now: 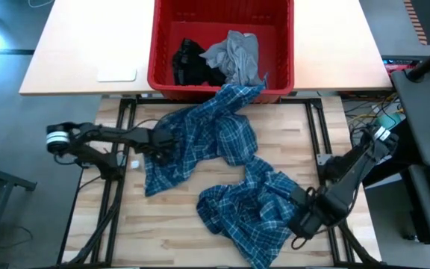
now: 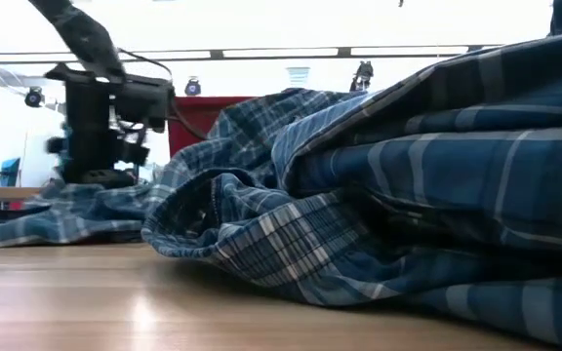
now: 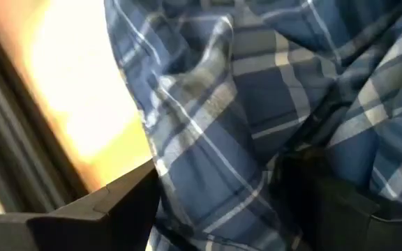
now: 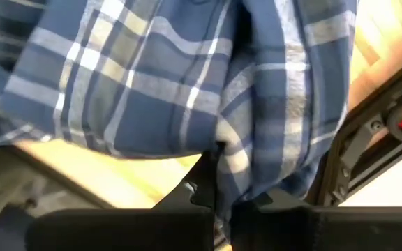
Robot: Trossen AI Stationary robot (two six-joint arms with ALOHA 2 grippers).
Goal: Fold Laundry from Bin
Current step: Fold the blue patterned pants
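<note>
You're at the spreading-out step: the plaid shirt point(image 1: 222, 172) is out of the red bin point(image 1: 278, 78) and lies crumpled on the desk point(image 1: 163, 239), with one end trailing up over the bin's front rim. As it lies, its long axis runs on a diagonal from that rim toward the near right corner of the desk, bunched thickest at the near end.

Your right gripper point(image 4: 218, 192) sits at that near right bunch with its fingers pressed together on a fold of the plaid cloth (the right wrist view shows fabric pinched between them). Your left gripper point(image 1: 159, 142) is at the shirt's left edge; its fingers stand apart with cloth lying between them, and I judge it hasn't clamped yet.

Next, you probably want the left gripper to close on that edge, then draw the two grippers apart and lift so the shirt opens flat and its tail comes off the bin. Watch that the tail doesn't drag on the rim.

The grey T-shirt point(image 1: 234, 52) and the black garment point(image 1: 189, 60) wait in the bin.
</note>
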